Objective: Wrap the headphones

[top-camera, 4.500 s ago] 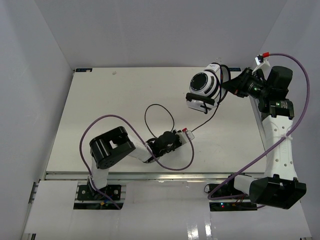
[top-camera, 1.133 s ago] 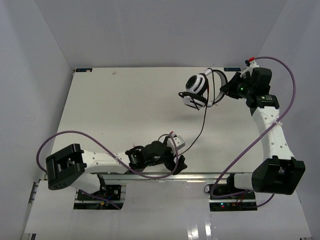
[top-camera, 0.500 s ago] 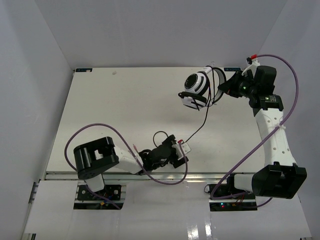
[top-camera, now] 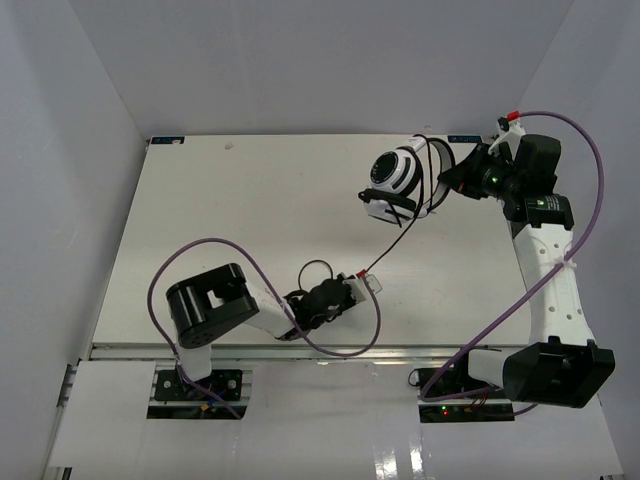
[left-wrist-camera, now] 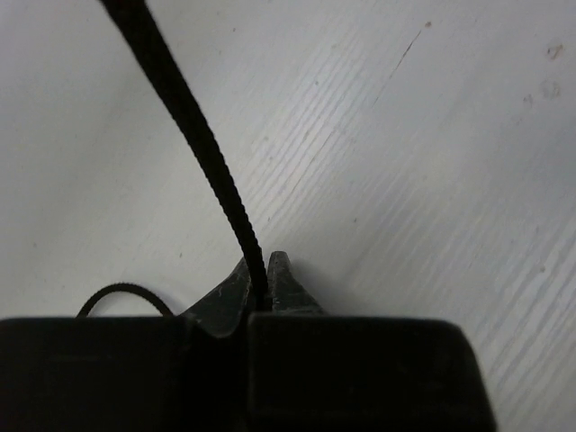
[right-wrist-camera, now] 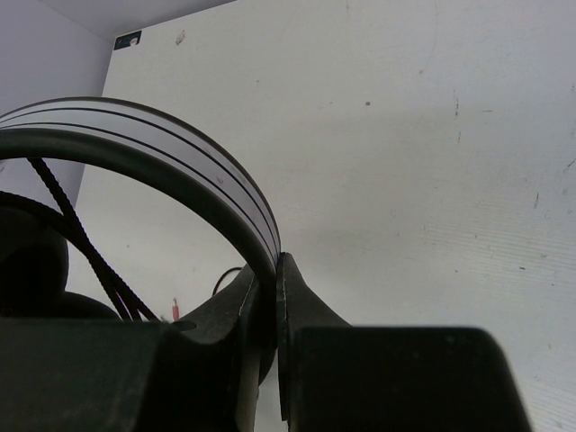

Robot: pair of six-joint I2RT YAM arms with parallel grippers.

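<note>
**Item:** headphones [top-camera: 398, 178]. Held clear of the table [top-camera: 220, 220] above its far right part. Some turns of cable already cross the headband [right-wrist-camera: 180, 171] (number not legible).

**Right gripper** [right-wrist-camera: 273, 297]: clenched on the headband, which is pinched edge-on between the fingers.

**Left gripper** [left-wrist-camera: 263, 283]: clenched on the cable [left-wrist-camera: 193, 135], low over the near middle of the table. From the pinch the cable runs in a fairly straight line up to the headphones. A small slack loop lies behind the fingers. The plug [top-camera: 372, 284] can't be made out.

**Stage, as judged:** mid-wrap, with another turn to carry round the band.

**Hazards:**
1. Cable slip. The cord is thin and the fingertip contact narrow, so a hard pull along the line could draw it out and leave the turn slack.
2. Band twist. The headband is held at one narrow spot, so sideways cable tension could rotate it or drag it out of the fingers.
3. Turns sliding off. If tension drops, the loops on the curved band could loosen and fall.
4. Short tail. Free cable may run out partway through a turn.
5. Snag. The left arm's purple arm cable [top-camera: 370, 330] curves close by (it could catch the slack loop).
</note>
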